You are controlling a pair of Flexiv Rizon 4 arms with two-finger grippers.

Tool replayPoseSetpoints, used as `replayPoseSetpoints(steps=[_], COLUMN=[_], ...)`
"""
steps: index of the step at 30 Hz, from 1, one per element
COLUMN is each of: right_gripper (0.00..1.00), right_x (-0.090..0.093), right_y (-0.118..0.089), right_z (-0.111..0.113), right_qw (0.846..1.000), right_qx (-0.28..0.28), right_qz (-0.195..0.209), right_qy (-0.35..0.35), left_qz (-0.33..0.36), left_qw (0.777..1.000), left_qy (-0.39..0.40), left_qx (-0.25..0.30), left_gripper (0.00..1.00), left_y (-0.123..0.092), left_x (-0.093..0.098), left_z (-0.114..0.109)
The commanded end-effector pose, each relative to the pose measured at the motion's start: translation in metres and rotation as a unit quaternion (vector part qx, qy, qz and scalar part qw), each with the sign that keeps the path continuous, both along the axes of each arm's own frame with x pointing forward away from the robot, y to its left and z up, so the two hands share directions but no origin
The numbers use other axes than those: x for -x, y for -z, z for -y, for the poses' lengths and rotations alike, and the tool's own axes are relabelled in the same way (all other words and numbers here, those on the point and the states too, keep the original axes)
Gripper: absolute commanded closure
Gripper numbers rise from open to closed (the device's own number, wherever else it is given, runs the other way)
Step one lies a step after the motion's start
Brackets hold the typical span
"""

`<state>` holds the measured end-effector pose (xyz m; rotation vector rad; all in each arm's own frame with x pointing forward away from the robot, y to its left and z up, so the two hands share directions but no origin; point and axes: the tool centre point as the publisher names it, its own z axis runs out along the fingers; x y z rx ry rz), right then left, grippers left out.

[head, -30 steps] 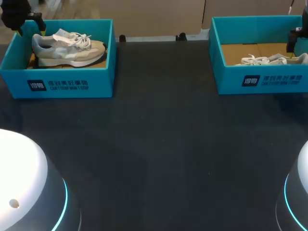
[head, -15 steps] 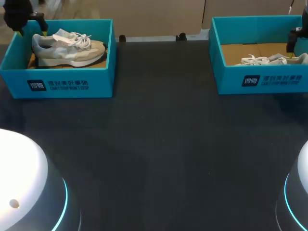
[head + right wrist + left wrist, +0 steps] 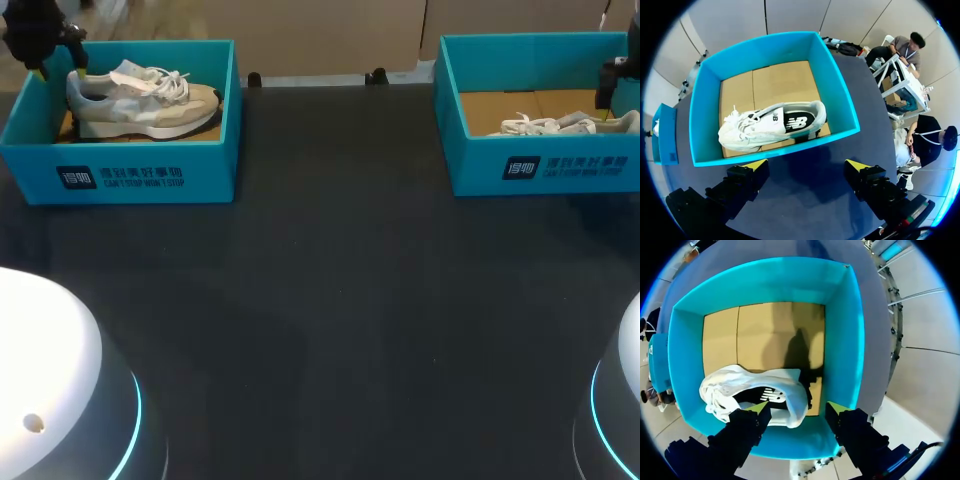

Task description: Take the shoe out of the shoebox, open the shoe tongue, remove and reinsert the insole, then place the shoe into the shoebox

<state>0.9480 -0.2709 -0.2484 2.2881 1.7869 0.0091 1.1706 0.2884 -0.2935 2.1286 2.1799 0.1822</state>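
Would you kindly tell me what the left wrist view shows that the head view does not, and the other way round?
Like the head view, the left wrist view shows the left gripper with both yellow-tipped fingers apart, above the heel end of the left shoe. It looks down into the shoe's opening, with the bare cardboard floor ahead. Only the head view clearly shows the right shoe lying in the right shoebox. Both show the left shoebox holding the left shoe, with the left gripper over one end.
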Motion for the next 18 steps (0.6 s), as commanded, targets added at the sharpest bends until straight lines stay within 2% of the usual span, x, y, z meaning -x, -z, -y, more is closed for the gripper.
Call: replayPoseSetpoints(steps=[1, 7, 18], right_gripper=[0.00, 0.00, 0.00], right_x=[0.000, 0.000, 0.000], right_y=[0.000, 0.000, 0.000], right_z=[0.000, 0.000, 0.000], right_qw=[1.000, 1.000, 1.000], right_qx=[0.000, 0.000, 0.000], right_qz=[0.000, 0.000, 0.000], right_qy=[0.000, 0.000, 0.000], left_qz=[-0.004, -0.007, -0.019], left_qw=[1.000, 1.000, 0.999], left_qy=[0.005, 0.008, 0.032], left_qx=[-0.002, -0.003, -0.009], left_gripper=[0.41, 0.51, 0.58], left_y=[0.002, 0.007, 0.031], left_x=[-0.006, -0.011, -0.031], left_z=[-0.005, -0.006, -0.003])
